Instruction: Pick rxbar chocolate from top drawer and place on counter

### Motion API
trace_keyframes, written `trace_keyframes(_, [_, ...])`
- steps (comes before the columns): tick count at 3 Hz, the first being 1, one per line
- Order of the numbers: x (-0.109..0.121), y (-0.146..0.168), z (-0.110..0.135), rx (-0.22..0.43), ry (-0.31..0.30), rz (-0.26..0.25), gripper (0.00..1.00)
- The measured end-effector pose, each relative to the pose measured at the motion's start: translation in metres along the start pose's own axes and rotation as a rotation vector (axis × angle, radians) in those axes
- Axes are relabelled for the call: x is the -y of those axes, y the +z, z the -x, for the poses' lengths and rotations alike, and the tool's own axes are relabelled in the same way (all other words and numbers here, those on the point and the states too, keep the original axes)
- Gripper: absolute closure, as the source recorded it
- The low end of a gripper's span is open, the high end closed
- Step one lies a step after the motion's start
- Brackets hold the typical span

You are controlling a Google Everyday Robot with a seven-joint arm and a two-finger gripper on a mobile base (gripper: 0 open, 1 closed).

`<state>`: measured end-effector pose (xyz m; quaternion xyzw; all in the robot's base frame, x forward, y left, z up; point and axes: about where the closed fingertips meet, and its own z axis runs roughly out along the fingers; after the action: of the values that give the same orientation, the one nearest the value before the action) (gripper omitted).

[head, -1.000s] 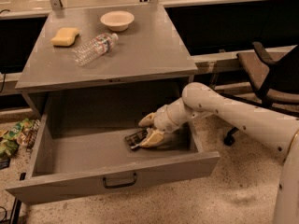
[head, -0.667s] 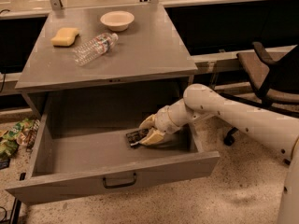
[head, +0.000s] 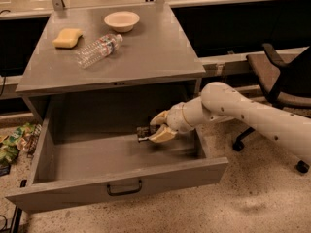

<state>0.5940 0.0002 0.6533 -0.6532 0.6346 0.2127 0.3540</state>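
Observation:
The top drawer (head: 68,192) is pulled fully open below the counter (head: 150,52); its black bar handle (head: 124,188) faces me. My gripper (head: 154,128) is inside the drawer at its right middle, coming in from the right on the white arm. It is shut on the rxbar chocolate (head: 143,132), a small dark bar that sticks out to the left of the fingers. The bar hangs a little above the drawer floor.
On the counter lie a yellow sponge (head: 68,38), a clear plastic bottle (head: 97,50) on its side and a pale bowl (head: 121,20). An office chair (head: 279,76) stands at the right. Snack bags (head: 14,142) lie on the floor at the left.
The gripper has risen slightly from the drawer floor with the bar in it. The drawer and the things on the counter have not moved.

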Motion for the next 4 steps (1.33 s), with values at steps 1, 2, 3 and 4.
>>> trace_keyframes(1, [0.018,-0.044,0.044,0.016,0.007,-0.078,1.00])
trace_keyframes(2, [0.030,-0.075,0.077,0.059,0.036,-0.079,1.00])
trace_keyframes(3, [0.039,-0.111,0.116,0.130,0.006,-0.114,1.00])
trace_keyframes(4, [0.039,-0.111,0.116,0.130,0.006,-0.114,1.00])
